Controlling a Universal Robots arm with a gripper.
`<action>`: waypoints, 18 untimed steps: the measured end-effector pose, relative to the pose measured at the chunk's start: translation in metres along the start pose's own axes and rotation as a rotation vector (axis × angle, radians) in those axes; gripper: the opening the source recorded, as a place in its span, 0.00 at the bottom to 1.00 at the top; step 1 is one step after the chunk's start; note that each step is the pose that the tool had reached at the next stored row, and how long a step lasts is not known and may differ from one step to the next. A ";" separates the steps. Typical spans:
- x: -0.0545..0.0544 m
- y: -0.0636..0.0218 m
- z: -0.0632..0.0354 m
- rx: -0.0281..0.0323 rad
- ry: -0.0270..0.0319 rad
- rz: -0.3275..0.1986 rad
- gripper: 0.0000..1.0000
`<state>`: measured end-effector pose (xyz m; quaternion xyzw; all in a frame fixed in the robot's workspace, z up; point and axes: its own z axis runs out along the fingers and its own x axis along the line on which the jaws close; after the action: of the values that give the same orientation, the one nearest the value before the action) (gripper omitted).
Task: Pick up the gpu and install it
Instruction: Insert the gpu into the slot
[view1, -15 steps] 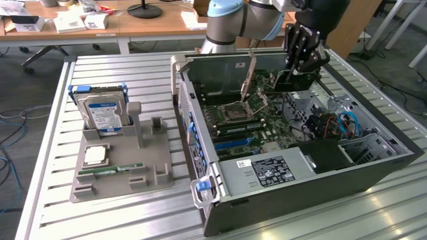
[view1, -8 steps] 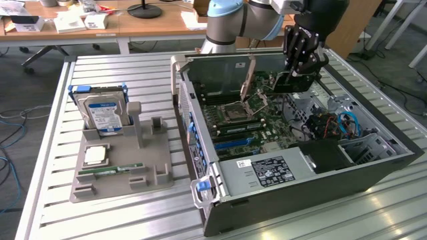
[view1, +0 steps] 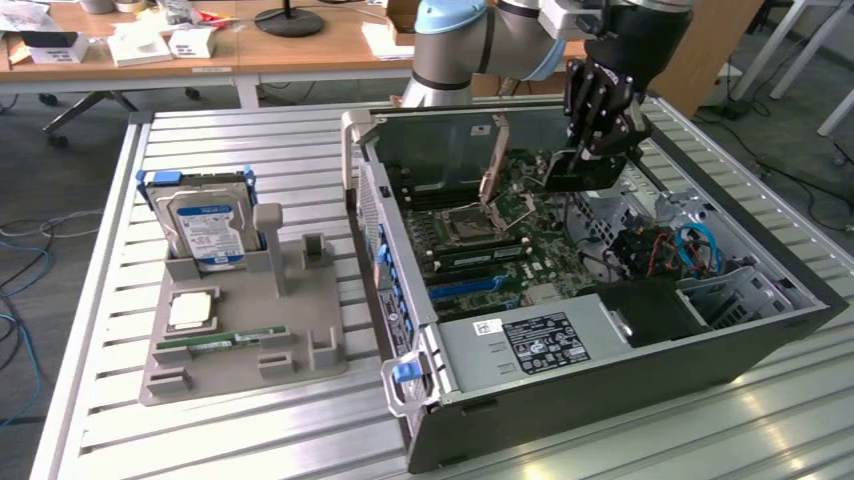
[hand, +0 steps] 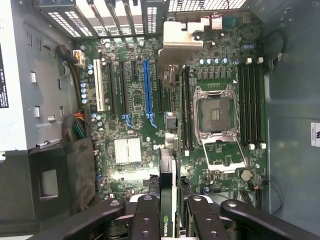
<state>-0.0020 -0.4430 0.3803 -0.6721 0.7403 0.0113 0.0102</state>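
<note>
End effector (view1: 589, 150) clamped on gpu (view1: 583, 175), upper right of exterior view, above the motherboard (view1: 461, 225). Card's edge-on, long axis approx parallel w/ blue slot (hand: 147, 90), which sits offset sideways, not beneath.

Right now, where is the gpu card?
The gpu hangs in the pincer, above the motherboard of the open computer case, on the exterior view's right.
</note>
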 end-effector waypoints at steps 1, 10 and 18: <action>0.000 0.0000 0.0008 0.0000 0.0000 0.000 0.26; 0.001 0.0045 0.0064 0.0000 -0.0001 -0.001 0.26; 0.002 0.0144 0.0082 -0.0001 0.0001 -0.003 0.26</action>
<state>-0.0166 -0.4431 0.3721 -0.6731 0.7394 0.0113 0.0101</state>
